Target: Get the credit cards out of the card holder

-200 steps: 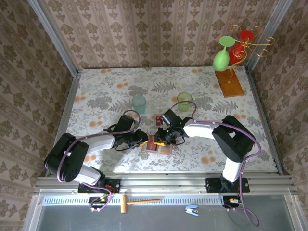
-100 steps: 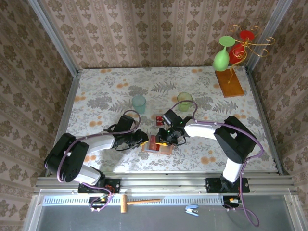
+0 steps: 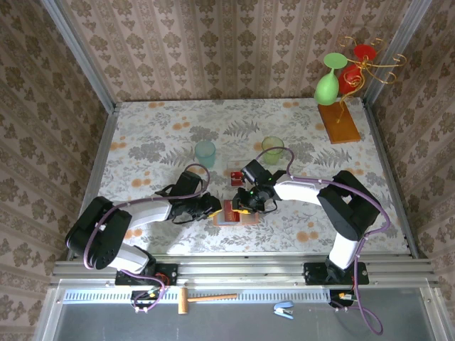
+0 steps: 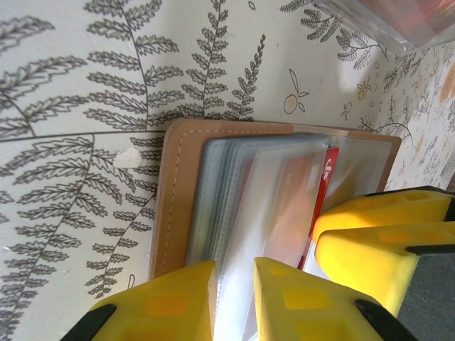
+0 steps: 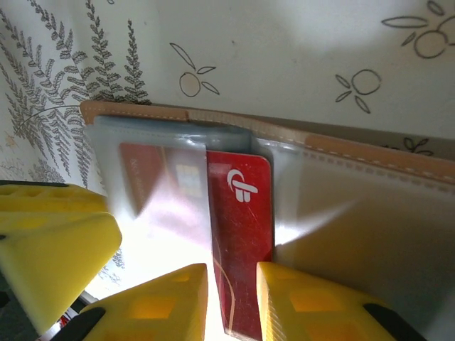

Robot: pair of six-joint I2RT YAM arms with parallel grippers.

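— Location, card holder (image 3: 242, 219)?
— Table (image 3: 142, 135), middle of the near edge. My left gripper (image 4: 234, 273), narrowly parted, is over its sleeves (image 4: 242, 185); my right gripper (image 5: 231, 277) is likewise at one red card (image 5: 240, 213).
— Hazard?
— Sleeve friction could drag the holder along.

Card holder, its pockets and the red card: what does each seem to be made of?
The card holder looks like matte tan leather, with pale stitching along its edge. Its pockets seem clear glossy plastic: see-through, with glare. The red card is probably glossy plastic with a printed logo.
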